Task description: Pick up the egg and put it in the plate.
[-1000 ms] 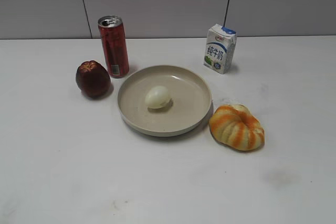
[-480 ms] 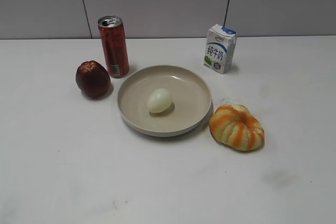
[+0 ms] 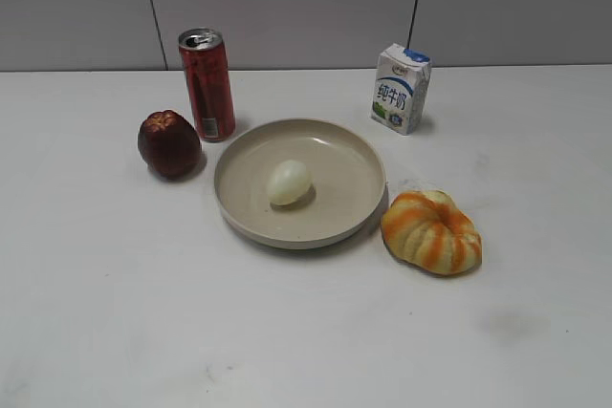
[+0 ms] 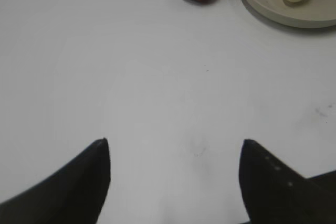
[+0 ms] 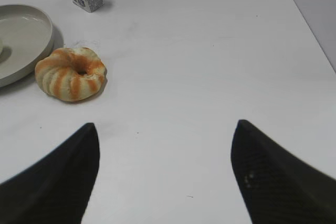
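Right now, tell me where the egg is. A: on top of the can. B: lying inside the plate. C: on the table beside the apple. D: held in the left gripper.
B: the egg lies on the floor of the plate, and the left gripper and right gripper both stand open and empty over bare table.
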